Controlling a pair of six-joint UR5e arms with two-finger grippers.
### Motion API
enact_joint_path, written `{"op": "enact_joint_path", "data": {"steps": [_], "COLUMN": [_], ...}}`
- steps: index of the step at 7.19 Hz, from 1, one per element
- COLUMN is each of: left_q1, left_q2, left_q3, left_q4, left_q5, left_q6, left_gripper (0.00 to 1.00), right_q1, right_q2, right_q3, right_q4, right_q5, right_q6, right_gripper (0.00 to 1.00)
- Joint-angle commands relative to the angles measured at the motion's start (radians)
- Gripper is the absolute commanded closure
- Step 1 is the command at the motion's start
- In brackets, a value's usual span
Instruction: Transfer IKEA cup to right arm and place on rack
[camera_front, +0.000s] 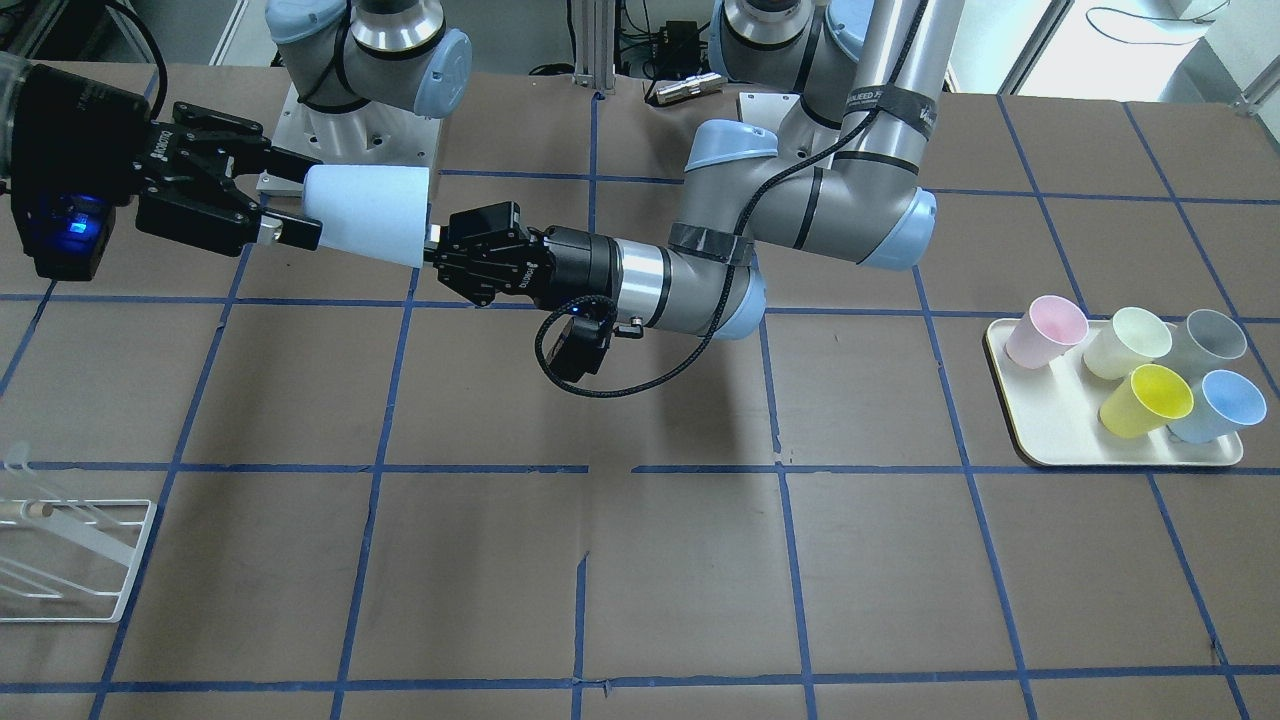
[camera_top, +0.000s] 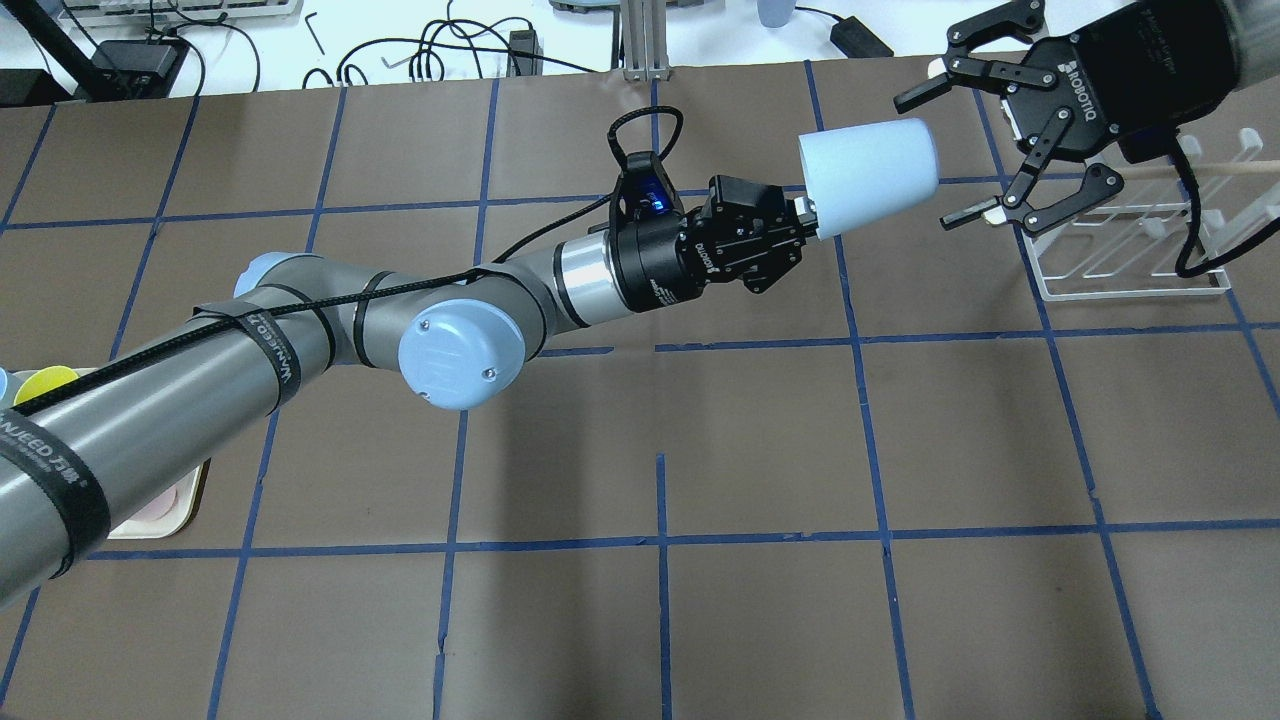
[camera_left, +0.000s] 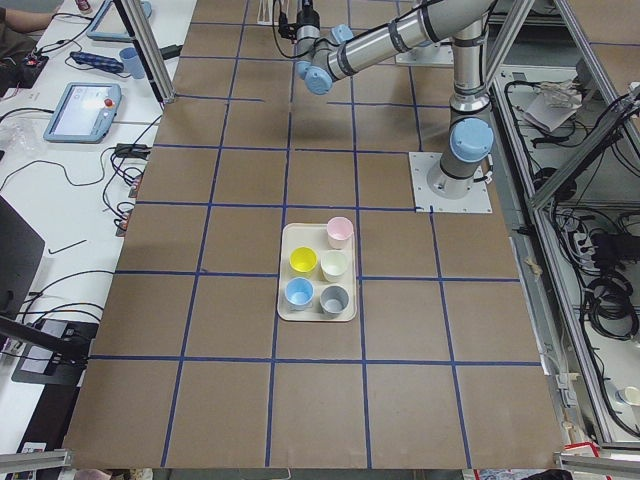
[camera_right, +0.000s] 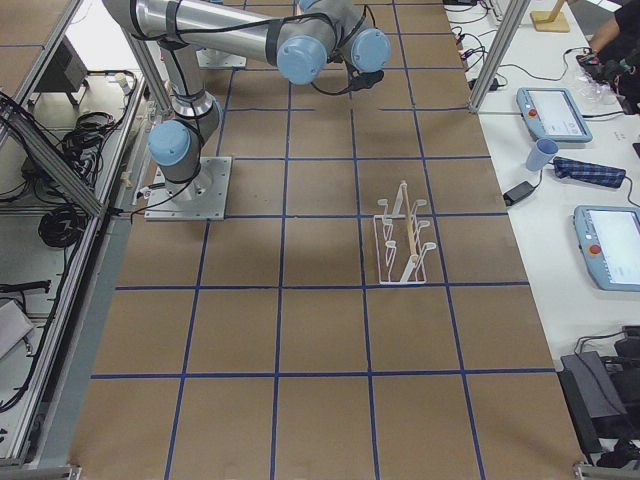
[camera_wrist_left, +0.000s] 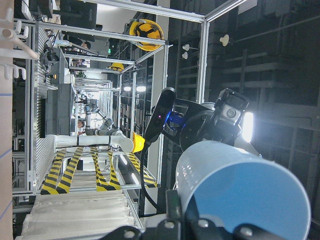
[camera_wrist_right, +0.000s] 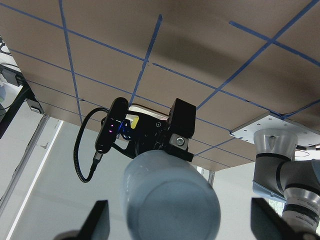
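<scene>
The pale blue IKEA cup (camera_front: 365, 215) lies on its side in the air, well above the table. My left gripper (camera_front: 440, 250) is shut on its wide rim; this also shows from overhead (camera_top: 808, 215). The cup's closed base (camera_top: 870, 165) points at my right gripper (camera_front: 297, 200), which is open with one finger on either side of the narrow end. In the right wrist view the cup (camera_wrist_right: 172, 200) sits between the spread fingers (camera_wrist_right: 97, 222), not clamped. The white wire rack (camera_front: 70, 560) stands on the table below the right gripper (camera_top: 1130, 250).
A cream tray (camera_front: 1040, 440) at the robot's left end holds a second pale blue cup (camera_front: 1220, 405), a yellow cup (camera_front: 1148, 400), a grey cup (camera_front: 1205, 340), a pink one (camera_front: 1045, 330) and a cream one (camera_front: 1125, 342). Brown table with blue tape grid.
</scene>
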Motion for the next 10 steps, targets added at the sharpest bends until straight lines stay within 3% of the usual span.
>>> {"op": "enact_joint_path", "data": {"steps": [1, 3, 6, 8, 9, 10], "left_q1": [0.001, 0.001, 0.001, 0.001, 0.001, 0.002], "left_q2": [0.002, 0.011, 0.019, 0.019, 0.02, 0.025], "left_q3": [0.0, 0.0, 0.0, 0.002, 0.002, 0.003], "left_q4": [0.0, 0.0, 0.002, 0.002, 0.002, 0.005], "left_q5": [0.001, 0.008, 0.009, 0.009, 0.009, 0.009], "left_q6": [0.0, 0.0, -0.002, -0.003, -0.005, -0.005], "left_gripper": [1.0, 1.0, 0.99, 0.97, 0.89, 0.64], "right_q1": [0.033, 0.034, 0.034, 0.033, 0.033, 0.028], "right_q2": [0.007, 0.011, 0.013, 0.014, 0.014, 0.014], "right_q3": [0.0, -0.001, -0.007, -0.015, -0.017, -0.017], "right_q4": [-0.009, -0.01, -0.01, -0.009, -0.009, -0.009], "right_q5": [0.016, 0.018, 0.021, 0.022, 0.022, 0.024], "right_q6": [0.001, -0.001, -0.002, -0.002, -0.002, -0.002], "right_gripper": [0.0, 0.03, 0.33, 0.45, 0.48, 0.51]}}
